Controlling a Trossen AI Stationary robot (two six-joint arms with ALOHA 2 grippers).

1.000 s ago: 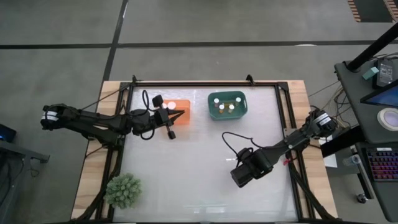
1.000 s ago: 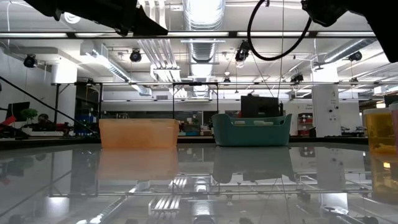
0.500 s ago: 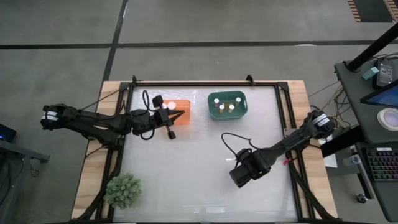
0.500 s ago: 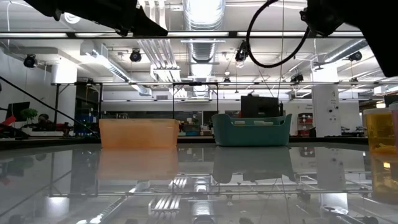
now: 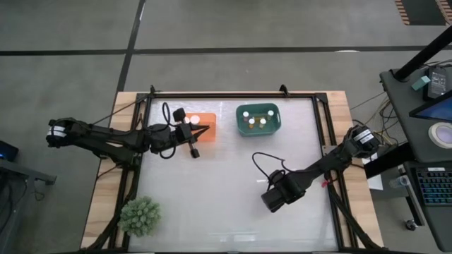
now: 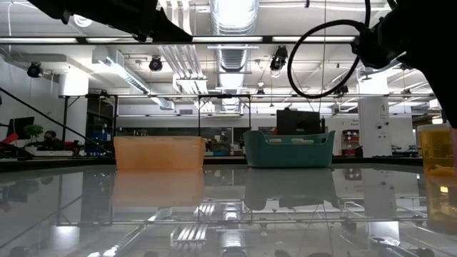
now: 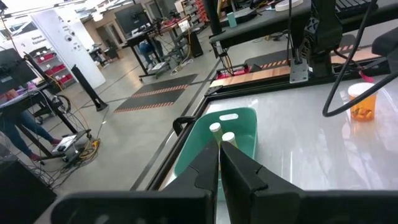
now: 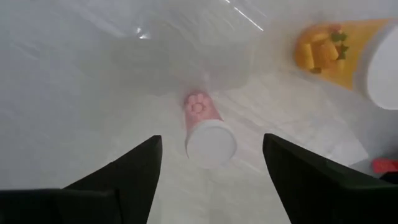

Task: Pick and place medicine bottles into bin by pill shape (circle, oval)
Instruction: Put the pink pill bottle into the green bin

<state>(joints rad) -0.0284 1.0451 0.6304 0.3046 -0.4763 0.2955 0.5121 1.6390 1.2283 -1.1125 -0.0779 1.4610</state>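
the right gripper (image 8: 208, 177) hangs low over the white table top (image 5: 212, 197), fingers spread wide and holding nothing. straight ahead of it, centred in the gap between the two dark fingers (image 8: 124, 180), stands a small clear medicine bottle with a white round cap and pinkish round pills inside (image 8: 205, 127); the cap faces the wrist camera, so its long axis points roughly up at the gripper and looks close to upright. neither finger touches it. off to one side of that gap, past one finger, is a second, bigger amber medicine bottle with a white cap and yellow chunky pills (image 8: 339, 53), well outside the reach of the open fingers.

the right arm is plainly the nearer one: in the high view the bottle is hidden under the right wrist. the left gripper (image 7: 219, 149) waits well apart over the translucent orange bin (image 5: 203, 125), fingers pressed almost together, empty. beyond its tips sits the teal plastic bin (image 7: 236, 134) with white-capped bottles already in it.

the coming move probably calls for a straight descent, then closing on the pink-pill bottle.
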